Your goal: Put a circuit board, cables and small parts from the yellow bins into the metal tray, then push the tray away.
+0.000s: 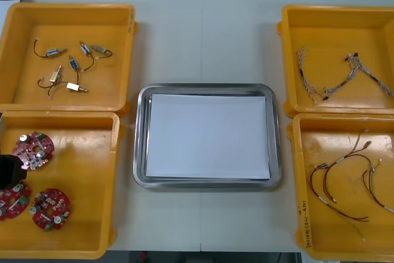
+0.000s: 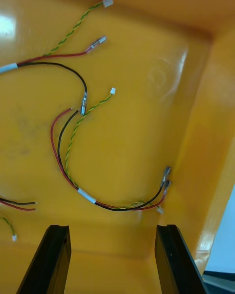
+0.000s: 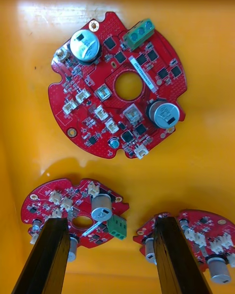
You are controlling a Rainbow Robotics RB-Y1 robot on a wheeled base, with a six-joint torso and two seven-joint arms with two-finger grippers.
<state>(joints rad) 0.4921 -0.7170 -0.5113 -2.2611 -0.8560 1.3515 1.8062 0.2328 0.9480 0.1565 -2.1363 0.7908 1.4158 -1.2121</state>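
Both hands open above the near bins, gripping nothing.
The left hand (image 3: 111, 223) hangs over the near-left yellow bin (image 1: 86, 152) with its fingers spread. One circuit board (image 3: 58, 201) lies under one finger, a second board (image 3: 205, 230) under the other, and a third board (image 3: 117, 85) beyond them. The right hand (image 2: 112, 228) stands open over the near-right yellow bin (image 1: 332, 140), with the red and yellow cables (image 2: 87, 196) just beyond its fingers. The metal tray (image 1: 203, 87), white inside, sits on the desk (image 1: 203, 29) between the bins.
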